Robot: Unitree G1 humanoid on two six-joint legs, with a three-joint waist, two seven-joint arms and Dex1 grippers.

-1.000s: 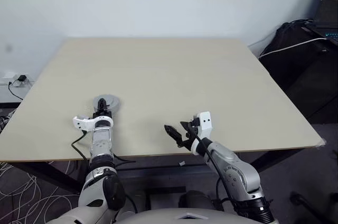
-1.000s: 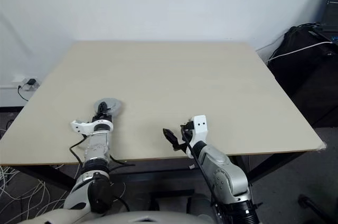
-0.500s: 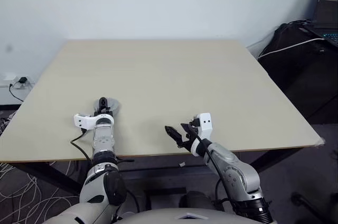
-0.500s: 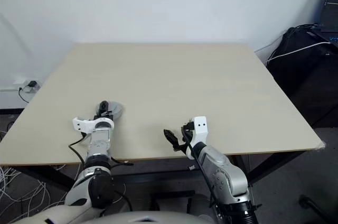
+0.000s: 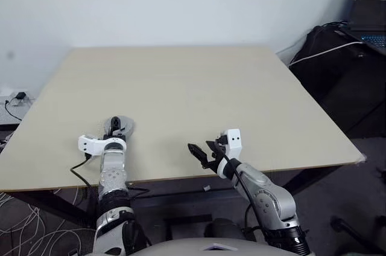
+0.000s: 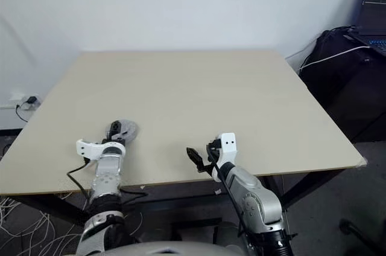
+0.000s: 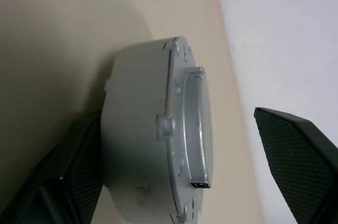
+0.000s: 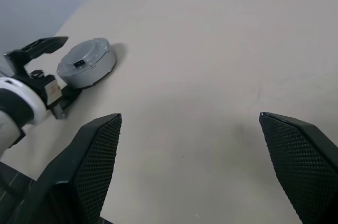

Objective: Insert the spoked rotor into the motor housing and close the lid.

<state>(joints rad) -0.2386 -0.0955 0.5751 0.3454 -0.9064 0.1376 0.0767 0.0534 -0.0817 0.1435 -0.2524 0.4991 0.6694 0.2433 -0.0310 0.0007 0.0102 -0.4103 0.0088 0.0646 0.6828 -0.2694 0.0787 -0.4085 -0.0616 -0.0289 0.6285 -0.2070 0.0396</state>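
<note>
Closed grey lid (image 7: 182,129) — smooth cast metal, round, raised centre — between spread left gripper (image 7: 179,182) fingers; right gripper (image 8: 193,168) splayed wide.

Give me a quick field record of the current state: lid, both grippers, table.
lid: on, closing the round grey unit, which sits on the table near the left front edge
left gripper: open, one finger on either side of the unit, not clamping it
right gripper: open, empty, over the table's front edge, apart from the unit
table: pale wood
task state: lid looks closed; rotor not visible, cannot confirm it is inside
</note>
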